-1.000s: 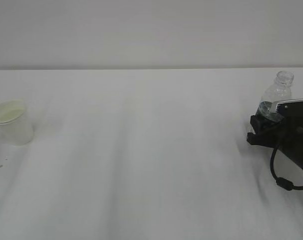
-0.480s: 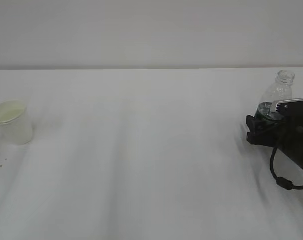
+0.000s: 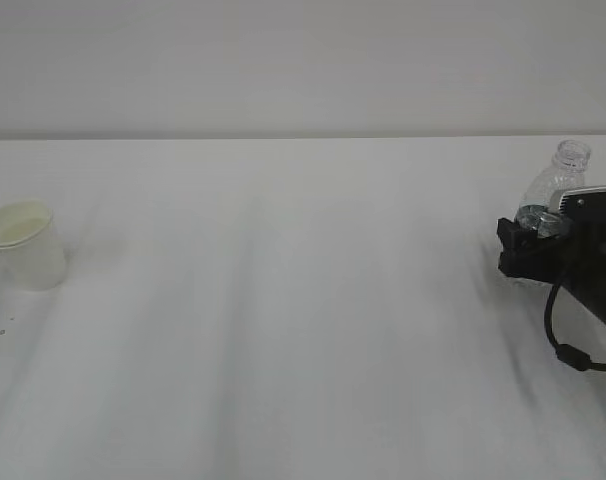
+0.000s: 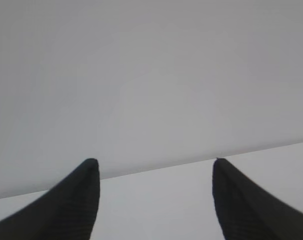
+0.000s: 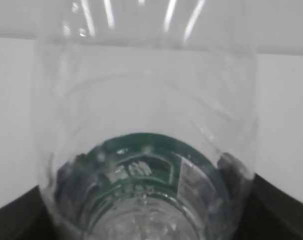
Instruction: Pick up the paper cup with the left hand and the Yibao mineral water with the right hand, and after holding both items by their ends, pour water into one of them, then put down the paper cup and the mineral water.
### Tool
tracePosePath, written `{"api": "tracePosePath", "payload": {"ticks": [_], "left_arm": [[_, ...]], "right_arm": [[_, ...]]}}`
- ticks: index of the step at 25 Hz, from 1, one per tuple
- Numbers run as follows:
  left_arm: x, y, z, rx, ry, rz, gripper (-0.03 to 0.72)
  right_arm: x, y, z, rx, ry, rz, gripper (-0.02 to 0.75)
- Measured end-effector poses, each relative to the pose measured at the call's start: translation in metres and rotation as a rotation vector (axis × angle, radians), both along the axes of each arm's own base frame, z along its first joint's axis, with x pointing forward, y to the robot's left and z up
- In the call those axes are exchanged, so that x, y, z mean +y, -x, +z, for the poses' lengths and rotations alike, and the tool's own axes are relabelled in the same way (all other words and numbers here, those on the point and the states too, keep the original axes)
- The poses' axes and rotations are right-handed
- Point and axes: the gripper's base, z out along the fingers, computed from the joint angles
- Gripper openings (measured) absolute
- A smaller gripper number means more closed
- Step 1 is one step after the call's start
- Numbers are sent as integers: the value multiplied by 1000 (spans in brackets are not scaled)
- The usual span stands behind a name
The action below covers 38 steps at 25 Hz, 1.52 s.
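white paper cup [image 3: 23, 244] set down; right end effector [image 3: 524, 250] unclenching around the mineral water [image 3: 553, 190]; left end effector [image 4: 154, 200] released, empty. next: withdraw clear.

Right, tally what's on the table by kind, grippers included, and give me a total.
Paper cups: 1, the white cup at the left.
Bottles: 1, the clear bottle at the right.
Grippers: 2, the right gripper at the bottle and the left gripper, seen only from its own camera.
Total: 4.
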Motion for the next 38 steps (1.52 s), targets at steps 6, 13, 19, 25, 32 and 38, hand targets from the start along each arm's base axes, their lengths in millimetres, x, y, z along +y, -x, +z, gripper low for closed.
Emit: {"api": "tracePosePath", "payload": {"ticks": [6, 13, 19, 25, 32, 38], "left_arm": [[0, 0, 0, 1, 0, 0, 512], [0, 0, 0, 2, -3, -3, 512], [-1, 0, -1, 3, -12, -14, 512], [-3, 1, -1, 5, -29, -34, 512], [-3, 1, -1, 5, -29, -34, 512], [-3, 1, -1, 6, -29, -34, 512]], "right_arm": [[0, 4, 8, -16, 1, 0, 605], [0, 15, 7, 9, 1, 0, 605], [1, 24, 16, 1, 1, 0, 599], [2, 31, 17, 14, 4, 21, 594], [4, 43, 21, 27, 5, 33, 594], [4, 52, 24, 34, 3, 33, 594]]}}
